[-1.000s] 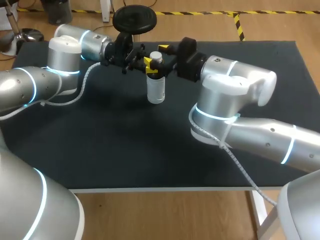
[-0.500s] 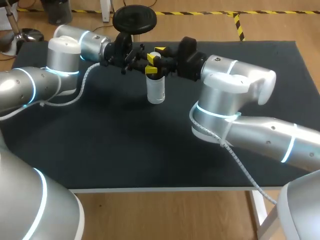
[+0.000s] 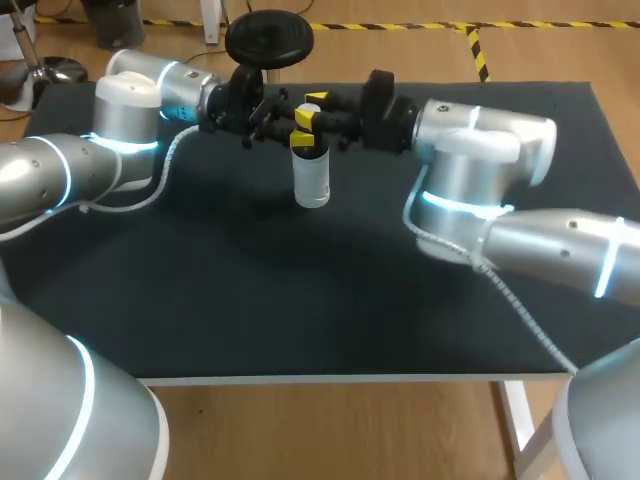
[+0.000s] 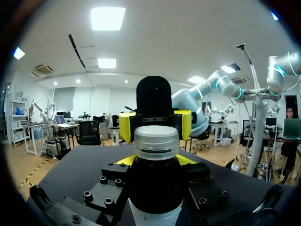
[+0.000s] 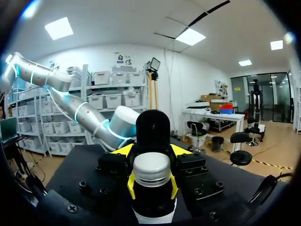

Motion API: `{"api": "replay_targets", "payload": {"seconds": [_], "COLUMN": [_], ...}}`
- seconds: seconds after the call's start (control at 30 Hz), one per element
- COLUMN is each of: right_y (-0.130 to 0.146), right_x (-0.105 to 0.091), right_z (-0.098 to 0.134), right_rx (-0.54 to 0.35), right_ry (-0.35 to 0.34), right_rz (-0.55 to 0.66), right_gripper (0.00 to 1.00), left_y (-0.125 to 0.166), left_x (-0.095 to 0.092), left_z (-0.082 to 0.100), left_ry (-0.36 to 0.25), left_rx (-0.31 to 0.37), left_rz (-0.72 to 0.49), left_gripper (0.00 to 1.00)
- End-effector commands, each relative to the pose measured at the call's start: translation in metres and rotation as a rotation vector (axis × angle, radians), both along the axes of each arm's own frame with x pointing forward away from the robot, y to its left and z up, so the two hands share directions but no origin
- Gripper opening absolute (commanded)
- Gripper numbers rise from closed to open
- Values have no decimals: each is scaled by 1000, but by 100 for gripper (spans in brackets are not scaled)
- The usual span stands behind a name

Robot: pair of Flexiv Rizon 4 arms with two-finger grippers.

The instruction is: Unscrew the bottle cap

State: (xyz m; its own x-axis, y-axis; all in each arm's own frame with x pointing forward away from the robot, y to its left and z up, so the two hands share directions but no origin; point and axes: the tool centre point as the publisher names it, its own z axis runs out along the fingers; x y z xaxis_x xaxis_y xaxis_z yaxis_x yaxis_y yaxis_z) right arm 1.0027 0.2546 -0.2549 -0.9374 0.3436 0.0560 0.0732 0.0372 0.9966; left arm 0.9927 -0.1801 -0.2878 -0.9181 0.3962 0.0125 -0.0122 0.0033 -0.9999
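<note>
Closed in over the past second, the right hand (image 3: 311, 108) clamped on the silver cap (image 5: 151, 169), left hand (image 4: 155, 162) clamped round the neck of the upright bottle (image 3: 311, 178), on the black counter (image 3: 250, 290).

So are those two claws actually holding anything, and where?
Yes. The left gripper grips the bottle by its dark neck, and the right gripper pinches the silver cap from both sides.

Left gripper (image 4: 155, 162) and right gripper (image 5: 151, 181) tip to tip, fingers (image 5: 130, 184) closed.
</note>
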Motion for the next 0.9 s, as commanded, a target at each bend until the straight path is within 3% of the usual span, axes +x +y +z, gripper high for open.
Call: {"api": "replay_targets", "payload": {"seconds": [0.03,0.33,0.57,0.9], "right_y": [-3,4,5,-2], "right_x": [8,-2,-5,-6], "right_z": [-7,-10,-12,-3], "right_rx": [8,31,78,217], "right_ry": [28,128,200,177], "right_rz": [482,953,1230,1542], "right_gripper": [0,0,0,0], "left_y": [-3,-3,-3,-3], "left_x": [-3,-3,-3,-3], "left_z": [3,3,3,3], "left_ry": [-2,-2,-2,-2], "left_rx": [2,2,2,2], "left_rz": [1,1,1,1], "left_gripper": [0,0,0,0]}}
